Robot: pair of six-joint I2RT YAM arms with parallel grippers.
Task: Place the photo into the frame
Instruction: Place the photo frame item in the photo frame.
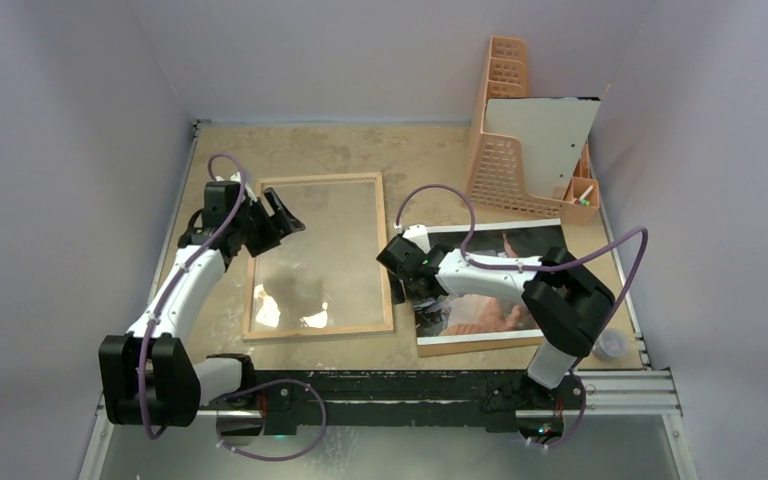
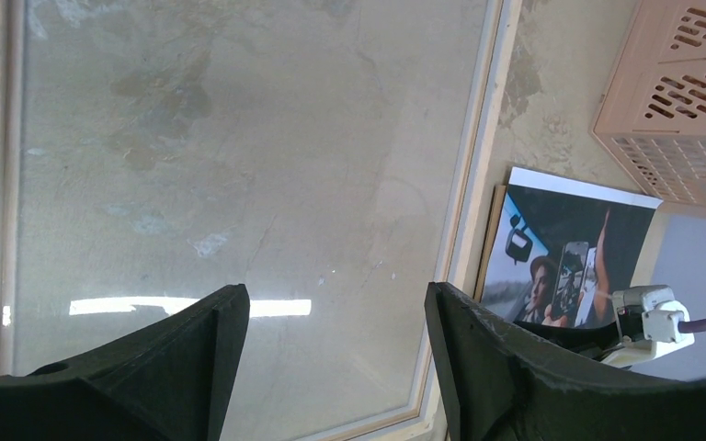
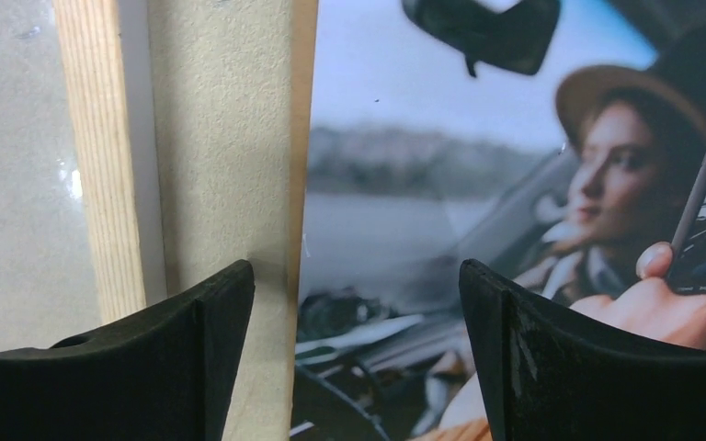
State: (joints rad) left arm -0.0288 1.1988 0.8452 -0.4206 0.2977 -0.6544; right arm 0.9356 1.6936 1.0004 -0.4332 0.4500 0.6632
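Note:
The frame [image 1: 387, 262] lies flat at the table's left middle, light wood rim up, with the table showing through its glass. My left gripper [image 1: 285, 215] hovers open over the pane near its top left corner; in the left wrist view the gripper [image 2: 335, 308] holds nothing and the frame's right rim [image 2: 478, 175] runs beside it. The photo [image 1: 530, 242], a woman in a car, lies to the right of the frame. My right gripper [image 1: 412, 292] is open over its left edge. In the right wrist view the gripper [image 3: 357, 280] straddles the photo [image 3: 423, 184] edge, with the frame rim [image 3: 101, 184] at left.
A brown backing board [image 1: 480, 347] lies under the photo. A peach perforated basket [image 1: 505, 130] stands at the back right with a white board [image 1: 540, 130] leaning in it. A small round object [image 1: 612, 345] sits at the right front edge.

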